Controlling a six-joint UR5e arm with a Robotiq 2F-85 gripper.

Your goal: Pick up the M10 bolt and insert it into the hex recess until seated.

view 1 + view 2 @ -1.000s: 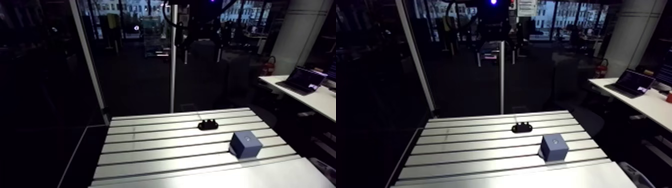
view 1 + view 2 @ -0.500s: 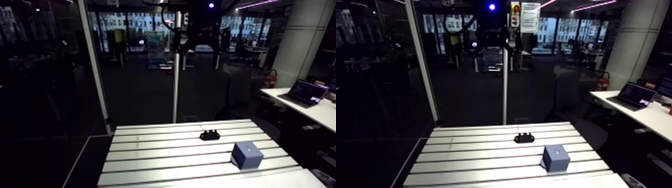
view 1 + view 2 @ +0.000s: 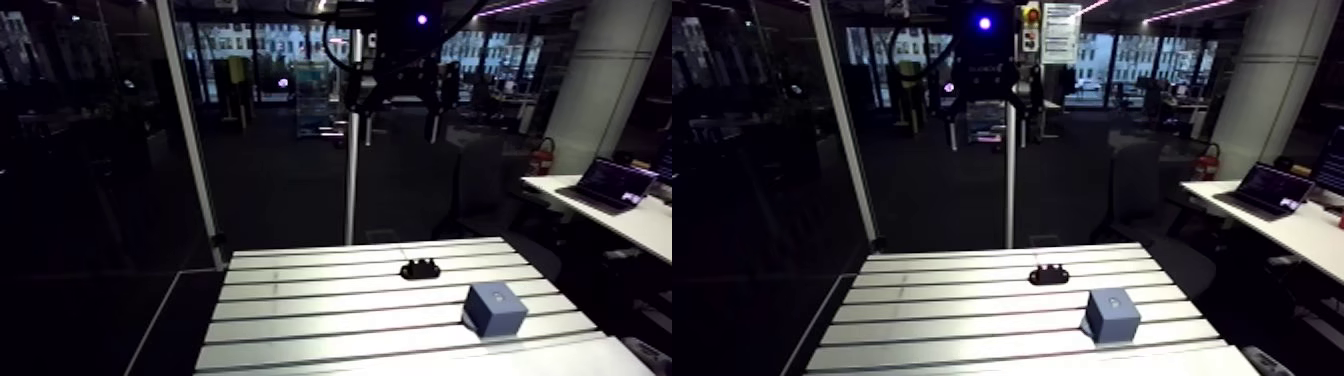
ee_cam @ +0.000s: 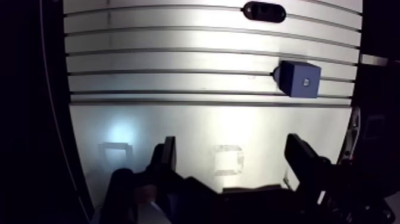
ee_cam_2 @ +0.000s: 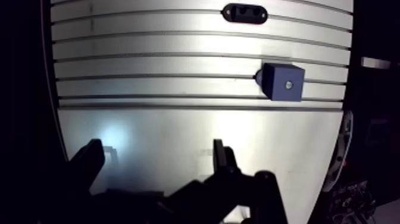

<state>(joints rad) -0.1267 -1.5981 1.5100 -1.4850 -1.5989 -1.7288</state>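
Currently hanging with the dark two-finger gripper (image 4: 231,144) over the smooth near strip of the slotted aluminium table (image 4: 178,59), with jaws spread wide and pinching nothing. Well ahead of the gripper, roughly in line with one finger, resting across the slots: a small blue cube-shaped block (image 4: 300,78) with a pale round spot on its upper face. Farther ahead, near the table's far edge: a black oval holder (image 4: 263,11) with two holes. Cannot make out the M10 bolt itself; too small to tell.
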